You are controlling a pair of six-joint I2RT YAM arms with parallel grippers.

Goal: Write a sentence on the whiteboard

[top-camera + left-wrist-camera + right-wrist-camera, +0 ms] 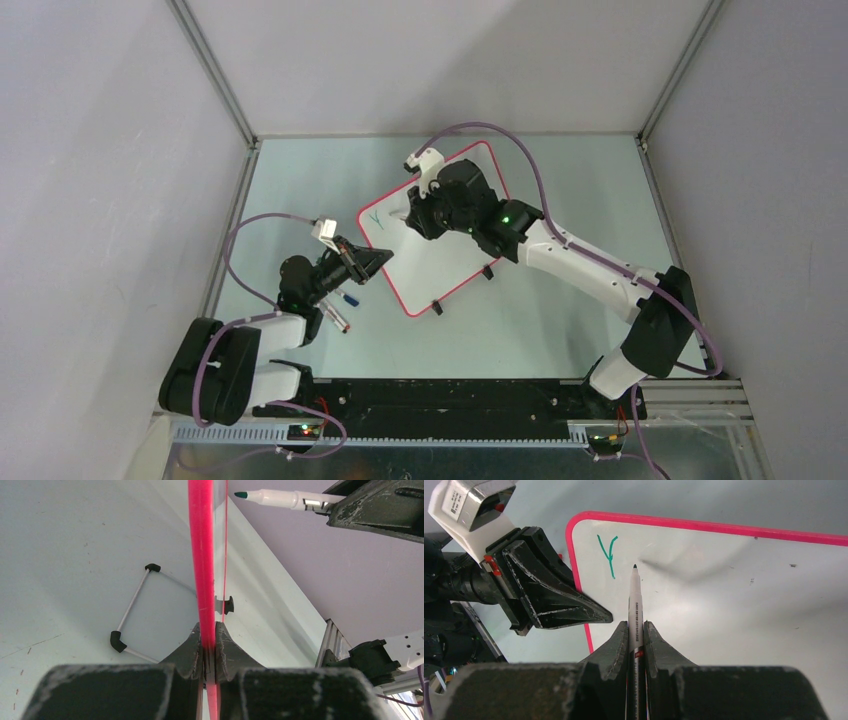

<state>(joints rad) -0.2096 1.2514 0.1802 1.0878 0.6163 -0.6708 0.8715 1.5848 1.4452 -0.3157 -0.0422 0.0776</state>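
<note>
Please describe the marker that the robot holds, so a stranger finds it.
Look at the pink-rimmed whiteboard mid-table. Near its left corner, the right gripper pinches a white marker, tip pointing near a green mark. Two other markers lie loose on the table.

The pink-rimmed whiteboard (440, 262) sits turned diagonally, one green mark (610, 555) near its corner.

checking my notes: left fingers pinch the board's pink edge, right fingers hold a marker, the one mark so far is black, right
One slip: the mark on the board is green, not black; the right wrist view shows it. Otherwise yes: the left fingers pinch the pink edge and the right fingers hold the marker.
</note>
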